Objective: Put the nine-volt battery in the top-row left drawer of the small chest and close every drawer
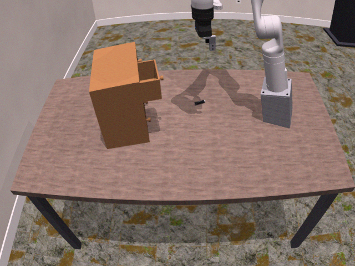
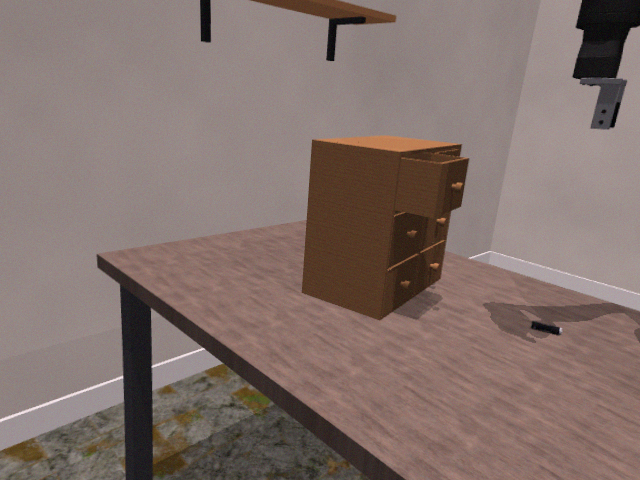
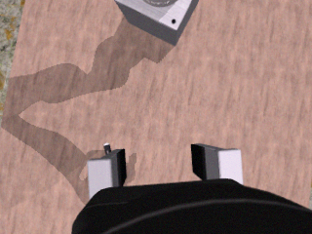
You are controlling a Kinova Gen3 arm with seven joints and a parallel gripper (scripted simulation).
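Observation:
The small orange-brown chest (image 1: 116, 67) (image 2: 351, 222) stands upright, its drawer fronts facing the arm's base. Its top-row left drawer (image 1: 150, 90) (image 2: 421, 183) is pulled well out, and the part of its inside that shows looks empty. The other drawers that show look pushed in; the top right one is mostly hidden. The dark battery (image 1: 199, 102) (image 2: 545, 328) (image 3: 107, 148) with a pale end lies on the table in front of the chest. My gripper (image 1: 210, 45) (image 2: 605, 116) (image 3: 159, 160) is open and empty, high above the table. In the wrist view one finger partly hides the battery.
The arm's grey base block (image 1: 276, 110) (image 3: 158, 24) stands on the table (image 1: 186, 160) (image 2: 320, 351), across from the chest. A wall shelf (image 2: 330, 9) hangs behind the chest. The arm's shadow falls around the battery.

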